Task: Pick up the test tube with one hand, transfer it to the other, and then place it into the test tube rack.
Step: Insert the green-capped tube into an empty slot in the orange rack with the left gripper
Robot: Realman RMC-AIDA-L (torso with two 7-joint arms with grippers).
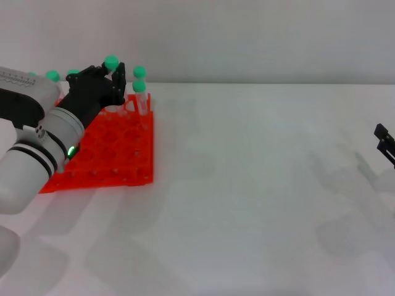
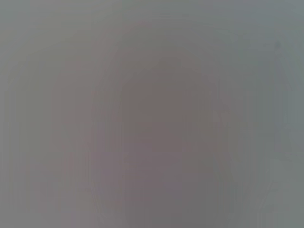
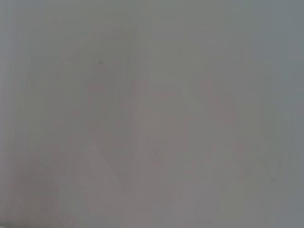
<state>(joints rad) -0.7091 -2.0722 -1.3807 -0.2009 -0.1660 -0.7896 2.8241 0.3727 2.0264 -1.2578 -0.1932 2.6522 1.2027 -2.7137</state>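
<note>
The left black jointed-finger gripper, on its thick silver-white arm, hangs over the far edge of the bright red-orange perforated plastic rack. Its fingers are clamped on a slim clear tube with a green cap, the cap poking just above the fingertips. Two more green-capped tubes stand in the rack just beside those fingers (on the side toward the other arm). The right black gripper sits well apart over the white table; its finger spread cannot be told.
</note>
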